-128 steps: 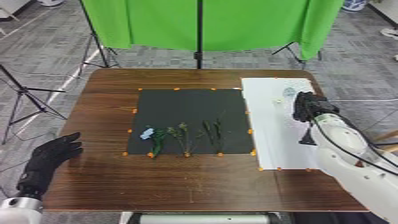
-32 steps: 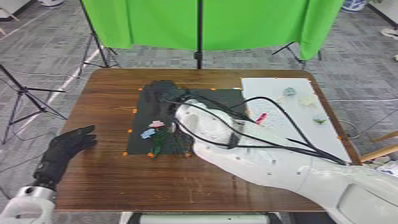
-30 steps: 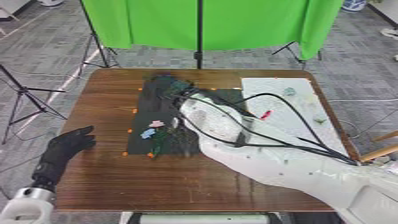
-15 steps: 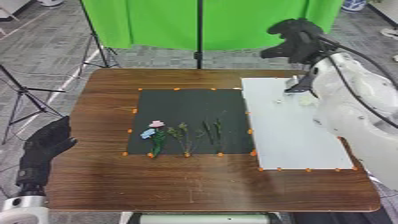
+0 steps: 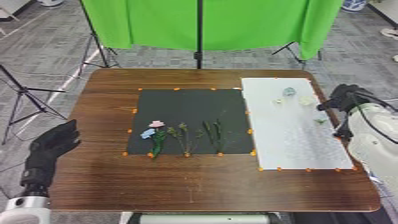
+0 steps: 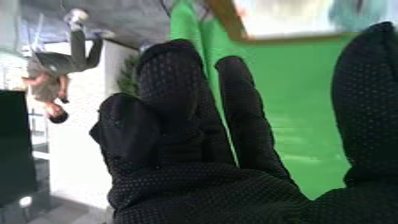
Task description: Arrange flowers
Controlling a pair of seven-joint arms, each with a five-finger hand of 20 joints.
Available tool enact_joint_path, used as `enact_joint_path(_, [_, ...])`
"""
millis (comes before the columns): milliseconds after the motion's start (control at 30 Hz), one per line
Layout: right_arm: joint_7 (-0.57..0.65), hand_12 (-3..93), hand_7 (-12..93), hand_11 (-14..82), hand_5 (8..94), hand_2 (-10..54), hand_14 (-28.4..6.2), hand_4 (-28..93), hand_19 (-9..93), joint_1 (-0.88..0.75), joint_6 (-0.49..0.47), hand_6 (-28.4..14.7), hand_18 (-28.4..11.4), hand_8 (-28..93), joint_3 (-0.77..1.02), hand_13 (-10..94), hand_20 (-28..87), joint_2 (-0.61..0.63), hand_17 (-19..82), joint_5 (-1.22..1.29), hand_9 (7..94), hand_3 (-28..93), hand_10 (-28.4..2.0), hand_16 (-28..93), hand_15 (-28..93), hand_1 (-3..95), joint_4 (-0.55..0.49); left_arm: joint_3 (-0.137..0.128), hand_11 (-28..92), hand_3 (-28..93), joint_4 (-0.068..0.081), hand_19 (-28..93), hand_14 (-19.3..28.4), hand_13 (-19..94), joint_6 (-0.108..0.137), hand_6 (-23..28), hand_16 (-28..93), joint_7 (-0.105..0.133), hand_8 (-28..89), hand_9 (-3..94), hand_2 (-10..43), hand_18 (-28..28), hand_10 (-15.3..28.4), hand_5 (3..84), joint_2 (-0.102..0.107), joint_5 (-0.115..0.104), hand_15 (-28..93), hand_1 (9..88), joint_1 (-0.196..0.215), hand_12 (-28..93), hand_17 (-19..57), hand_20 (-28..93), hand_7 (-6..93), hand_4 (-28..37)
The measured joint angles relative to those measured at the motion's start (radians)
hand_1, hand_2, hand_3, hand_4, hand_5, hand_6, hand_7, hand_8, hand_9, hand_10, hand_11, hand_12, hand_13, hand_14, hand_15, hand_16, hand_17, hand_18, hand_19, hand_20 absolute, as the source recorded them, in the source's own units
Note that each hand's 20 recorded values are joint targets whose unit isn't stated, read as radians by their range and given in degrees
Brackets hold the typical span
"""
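Observation:
In the head view my right hand [image 5: 345,100] is at the right edge of the white sheet [image 5: 298,135], beside a small green piece [image 5: 321,121]. A blue-green flower [image 5: 289,92] and pale flowers [image 5: 306,100] lie on the sheet's far part. On the black sheet [image 5: 187,107] lie a pink flower [image 5: 156,124], a blue flower [image 5: 147,133] with a green stem [image 5: 158,144], and several thin green stems [image 5: 218,134]. My left hand [image 5: 55,141] is open at the table's left edge. In the right wrist view my right hand [image 6: 195,150] is open and holds nothing.
Orange marks [image 5: 251,131] line both sheets on the brown table [image 5: 178,185]. Behind the table hang a green cloth [image 5: 151,25] and a black stand pole [image 5: 199,40]. A tripod [image 5: 22,90] stands at the left.
My right hand went from the right sheet to the black sheet's far left, then back beyond the table, and now down to the right edge. The pink flower has appeared by the blue one.

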Motion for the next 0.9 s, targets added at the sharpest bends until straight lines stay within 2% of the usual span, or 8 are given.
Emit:
enact_joint_path(133, [0.0, 21.5, 9, 12.3, 49.9, -9.5, -12.2, -13, 93, -0.004, 0.001, -2.9, -20.8, -6, -0.034, 73, 47, -0.015, 49, 0.007, 60.6, 64, -19.2, 33, 65, 29.9, 0.021, 0.0, 20, 66, 0.001, 12, 15.1, 34, -0.014, 3.6, 0, -0.009, -8, 36.4, -6.8, 12.1, 11.8, 43.0, 0.0, 0.003, 19, 41.7, -0.001, 11, 14.8, 24, 16.8, -10.2])
enact_joint_path(200, [-0.001, 21.4, 10, 13.2, 51.1, -9.5, -10.7, -13, 93, -0.005, 0.006, -2.6, -20.3, -6, -0.049, 75, 48, -0.023, 50, 0.007, 62.3, 64, -18.6, 33, 65, 32.1, 0.03, 0.0, 20, 66, 0.001, 12, 15.2, 34, -0.017, 3.6, -1, -0.012, -8, 36.5, -6.8, 12.2, 11.8, 43.2, 0.0, 0.005, 19, 41.6, -0.002, 11, 14.7, 24, 16.5, -10.2])
enact_joint_path(367, [-0.003, 20.3, 16, 17.3, 60.6, -9.5, -6.3, -18, 93, 0.002, 0.08, 0.0, -17.2, -7, -0.121, 80, 52, -0.03, 55, -0.014, 70.7, 68, -14.7, 34, 65, 43.9, 0.054, 0.003, 20, 66, 0.003, 12, 15.2, 34, -0.023, 3.6, -1, -0.018, -8, 36.6, -6.8, 12.3, 11.8, 43.3, 0.0, 0.01, 19, 41.6, -0.006, 11, 14.5, 24, 16.4, -10.2])
enact_joint_path(500, [-0.003, 37.4, 24, 8.5, 74.7, -9.5, -3.7, -18, 93, 0.006, 0.209, 0.0, -15.5, 9, -0.17, 85, 55, -0.032, 59, -0.074, 84.3, 58, -9.5, 35, 65, 59.7, 0.072, 0.006, 20, 66, 0.003, 12, 15.2, 34, -0.026, 3.6, -1, -0.022, -8, 36.6, -6.8, 12.3, 11.8, 43.3, -0.003, 0.016, 19, 41.5, -0.01, 11, 14.5, 24, 16.3, -10.4])
enact_joint_path(667, [-0.004, 40.9, 27, 9.4, 78.3, -9.5, -2.8, -18, 93, -0.014, 0.365, -0.4, -14.9, 9, -0.164, 87, 56, -0.037, 60, -0.11, 87.6, 57, -9.3, 35, 65, 62.6, 0.068, 0.005, 20, 66, 0.002, 13, 15.3, 34, -0.028, 3.5, -1, -0.027, -8, 36.7, -6.7, 12.3, 11.9, 43.3, -0.006, 0.017, 19, 41.4, -0.009, 11, 14.4, 24, 16.3, -10.4])
enact_joint_path(800, [-0.008, 41.4, 28, 9.4, 78.4, -9.5, -2.5, -18, 93, -0.047, 0.433, -0.5, -14.9, 10, -0.088, 87, 56, -0.036, 61, -0.107, 87.7, 58, -9.3, 36, 65, 62.5, -0.002, 0.003, 20, 66, 0.002, 13, 15.3, 34, -0.029, 3.5, -1, -0.034, -8, 36.7, -6.7, 12.3, 11.8, 43.4, -0.006, 0.017, 19, 41.4, -0.007, 11, 14.3, 24, 16.2, -10.3])
enact_joint_path(900, [-0.019, 41.6, 28, 9.2, 77.9, -9.5, -2.5, -18, 93, -0.017, 0.473, -0.5, -14.8, 10, -0.094, 87, 56, -0.03, 61, -0.1, 87.6, 58, -9.1, 36, 65, 62.3, -0.07, 0.0, 20, 66, 0.001, 13, 15.2, 34, -0.031, 3.6, -1, -0.038, -8, 36.7, -6.7, 12.3, 11.9, 43.4, -0.006, 0.017, 19, 41.3, -0.003, 11, 14.3, 24, 16.1, -10.3])
